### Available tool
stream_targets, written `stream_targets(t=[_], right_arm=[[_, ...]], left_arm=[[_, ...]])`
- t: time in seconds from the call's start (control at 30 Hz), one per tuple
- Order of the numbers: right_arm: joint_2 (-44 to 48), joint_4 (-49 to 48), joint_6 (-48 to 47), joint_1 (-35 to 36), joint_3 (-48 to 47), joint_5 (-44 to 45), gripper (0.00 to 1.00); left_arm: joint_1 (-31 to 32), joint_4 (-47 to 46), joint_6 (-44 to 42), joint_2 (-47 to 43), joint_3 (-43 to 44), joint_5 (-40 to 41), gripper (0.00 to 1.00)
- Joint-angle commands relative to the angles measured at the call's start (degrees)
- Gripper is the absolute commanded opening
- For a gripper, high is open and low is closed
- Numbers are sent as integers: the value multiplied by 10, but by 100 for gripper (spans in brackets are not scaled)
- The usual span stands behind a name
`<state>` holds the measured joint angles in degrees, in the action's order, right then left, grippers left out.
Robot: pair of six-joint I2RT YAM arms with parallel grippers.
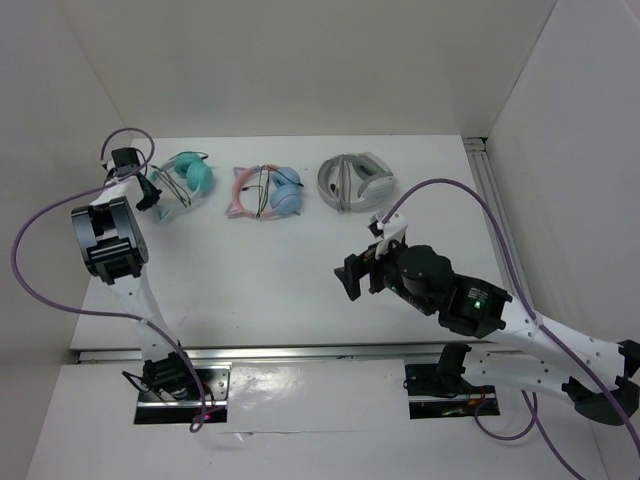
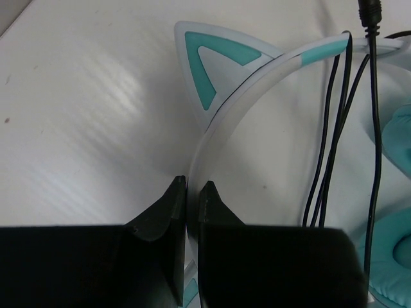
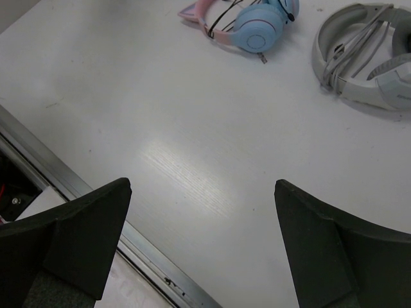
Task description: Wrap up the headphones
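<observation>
My left jaws are clamped on the headphones [image 2: 221, 122], their black cable [image 2: 376, 160] just right; my right jaws stand wide apart above the tabletop [image 3: 192, 128].

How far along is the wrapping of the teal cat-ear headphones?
Looks done: several strands of the black cable run across the headband. In hand: the left gripper is shut on the teal headphones' headband. Left: the plug end looks loose, so securing it probably remains; the right gripper hangs open, away from them.
</observation>
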<state>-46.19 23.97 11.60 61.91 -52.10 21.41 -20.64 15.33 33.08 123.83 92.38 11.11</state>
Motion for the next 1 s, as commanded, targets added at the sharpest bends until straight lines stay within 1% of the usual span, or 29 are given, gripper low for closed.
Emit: stream_targets(t=[0.0,0.13,0.23,0.33,0.43,0.73,0.83,0.97], right_arm=[[7,-17,8,4,10,17,100],[1,-7,8,9,5,12,100],[1,-7,3,9,5,7,100],[1,-7,-3,9,5,7,100],[1,-7,-3,9,5,1,100],[7,-7,-3,15,10,1,100],[7,-7,-3,15,10,-4,100],[7,-12,-3,15,10,-4,100]], left_arm=[[10,-68,-54,11,52,-56,0],[17,-62,-69,35,88,-49,0],[17,-55,-101,49,115,-63,0],[22,-50,-145,55,122,-62,0],[22,-55,-158,55,110,-51,0],[-12,-42,-133,61,78,-36,0],[-17,-42,-128,55,67,-54,0],[-17,-48,-128,55,67,-107,0]])
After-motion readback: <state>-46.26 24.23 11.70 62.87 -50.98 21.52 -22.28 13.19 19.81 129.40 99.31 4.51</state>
